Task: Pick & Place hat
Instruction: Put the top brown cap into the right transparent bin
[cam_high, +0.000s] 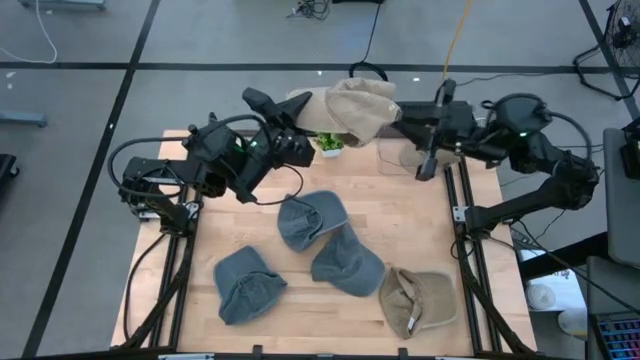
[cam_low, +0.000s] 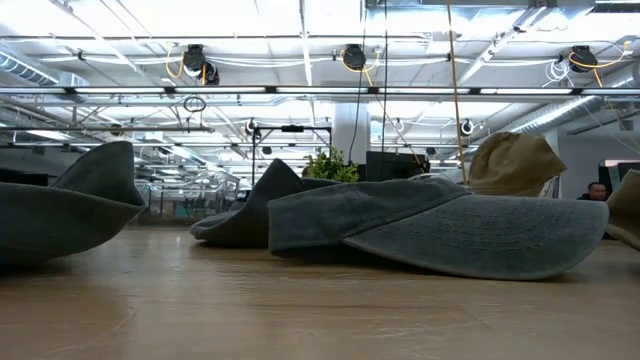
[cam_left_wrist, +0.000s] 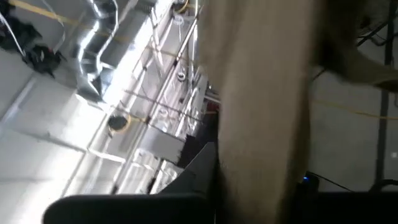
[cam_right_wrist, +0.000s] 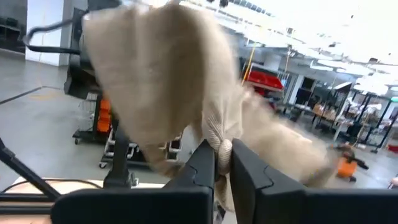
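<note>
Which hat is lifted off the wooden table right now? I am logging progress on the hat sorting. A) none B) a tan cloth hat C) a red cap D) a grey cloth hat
B: the tan cloth hat hangs in the air at the table's far edge, pinched by the right gripper, while three grey hats and another tan hat lie flat on the wooden table.

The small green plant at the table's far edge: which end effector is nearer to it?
Left. The left end effector sits right beside the plant; the right end effector is farther off, gripping the tan hat.
</note>
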